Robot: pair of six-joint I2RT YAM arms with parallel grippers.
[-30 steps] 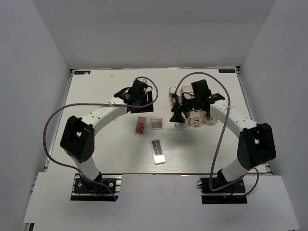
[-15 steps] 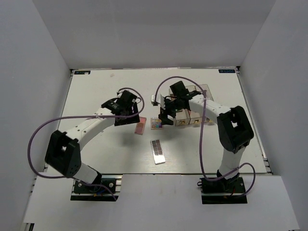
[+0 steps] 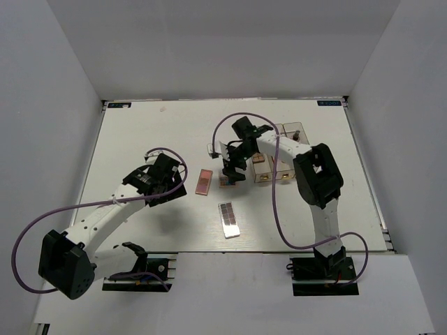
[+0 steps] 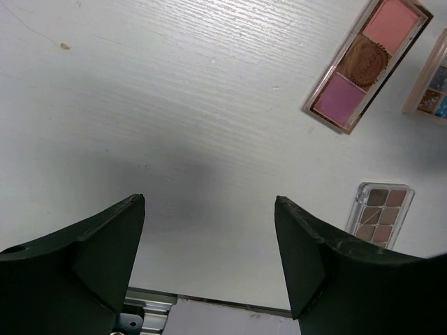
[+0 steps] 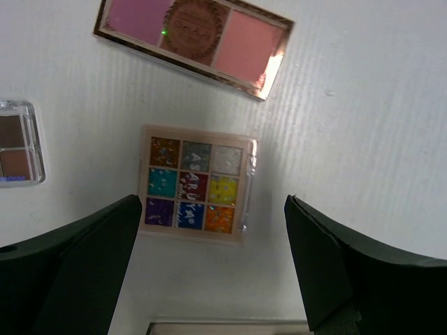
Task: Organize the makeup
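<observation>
We held our right hand (image 5: 209,204) open directly above the multicoloured palette (image 5: 198,183), spread wide enough to take it, since we judged it the next piece for the clear box (image 3: 290,131). The pink palette (image 5: 193,35) and brown palette (image 3: 228,220) lay loose on the surface (image 3: 140,139). Our left hand (image 4: 209,206) hung open over bare surface, out of the way.

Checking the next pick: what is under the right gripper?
The multicoloured palette lies flat on the table under the open right gripper, in plain sight in the wrist view. From above, the gripper covers most of it, so only an edge shows there.
</observation>
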